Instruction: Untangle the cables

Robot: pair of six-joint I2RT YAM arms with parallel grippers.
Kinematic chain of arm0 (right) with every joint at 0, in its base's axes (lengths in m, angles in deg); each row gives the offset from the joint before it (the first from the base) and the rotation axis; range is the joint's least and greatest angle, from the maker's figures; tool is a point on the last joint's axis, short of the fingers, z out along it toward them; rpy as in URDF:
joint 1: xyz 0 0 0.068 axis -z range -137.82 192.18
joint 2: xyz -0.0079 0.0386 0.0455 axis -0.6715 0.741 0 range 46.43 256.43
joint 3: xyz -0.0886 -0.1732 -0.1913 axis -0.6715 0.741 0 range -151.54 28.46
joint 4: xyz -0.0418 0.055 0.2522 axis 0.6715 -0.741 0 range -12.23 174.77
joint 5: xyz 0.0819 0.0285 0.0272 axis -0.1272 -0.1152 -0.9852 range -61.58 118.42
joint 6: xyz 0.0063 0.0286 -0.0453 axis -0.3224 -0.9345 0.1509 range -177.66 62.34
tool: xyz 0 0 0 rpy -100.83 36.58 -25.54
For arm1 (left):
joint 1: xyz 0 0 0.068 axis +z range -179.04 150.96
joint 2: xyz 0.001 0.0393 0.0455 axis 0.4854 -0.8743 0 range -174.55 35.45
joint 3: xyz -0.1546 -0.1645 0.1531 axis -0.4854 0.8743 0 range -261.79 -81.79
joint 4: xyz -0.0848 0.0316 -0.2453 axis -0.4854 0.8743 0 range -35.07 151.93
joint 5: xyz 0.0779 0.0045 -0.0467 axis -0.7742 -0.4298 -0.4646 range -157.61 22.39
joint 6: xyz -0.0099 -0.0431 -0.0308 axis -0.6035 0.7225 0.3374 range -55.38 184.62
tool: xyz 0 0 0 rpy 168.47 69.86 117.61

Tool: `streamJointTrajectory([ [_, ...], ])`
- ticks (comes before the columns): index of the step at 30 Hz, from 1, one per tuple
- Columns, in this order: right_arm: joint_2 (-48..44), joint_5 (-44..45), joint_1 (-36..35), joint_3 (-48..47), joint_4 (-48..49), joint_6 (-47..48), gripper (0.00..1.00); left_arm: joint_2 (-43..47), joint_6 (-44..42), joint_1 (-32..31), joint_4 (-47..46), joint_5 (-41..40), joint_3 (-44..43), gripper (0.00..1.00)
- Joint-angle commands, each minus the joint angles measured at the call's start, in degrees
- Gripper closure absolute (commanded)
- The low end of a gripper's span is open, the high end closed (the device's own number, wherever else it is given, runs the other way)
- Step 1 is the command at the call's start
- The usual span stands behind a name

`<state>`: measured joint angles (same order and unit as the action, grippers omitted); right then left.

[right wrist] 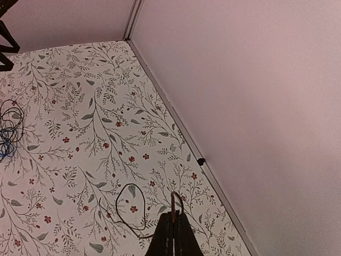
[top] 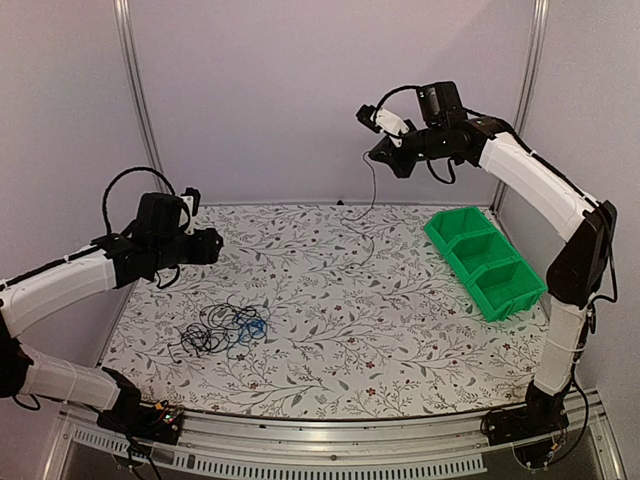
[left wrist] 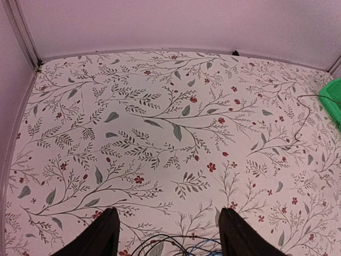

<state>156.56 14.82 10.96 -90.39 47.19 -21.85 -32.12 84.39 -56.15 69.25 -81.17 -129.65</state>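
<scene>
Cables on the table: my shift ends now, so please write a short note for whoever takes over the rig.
Right gripper: shut on one black cable, held high; the cable's lower end trails on the table.
Left gripper: open, empty, hovering by the tangle.
Tangle: black cables with a blue cable, at the near left of the table.
Done: one cable hangs apart from the tangle.
Left: set it down, then separate the rest.
</scene>
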Motion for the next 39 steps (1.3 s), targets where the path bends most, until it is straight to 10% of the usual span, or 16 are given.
streamJointTrajectory([
  [1,-0.9,2.8,1.6,-2.4,2.5,1.5,1.00,-2.7,-3.7,-0.4,-1.8,1.6,-2.4,0.36],
  [39,-11.5,5.3,27.3,0.3,11.3,10.4,1.00,-11.2,-3.0,-0.3,-5.1,6.4,-5.0,0.36],
])
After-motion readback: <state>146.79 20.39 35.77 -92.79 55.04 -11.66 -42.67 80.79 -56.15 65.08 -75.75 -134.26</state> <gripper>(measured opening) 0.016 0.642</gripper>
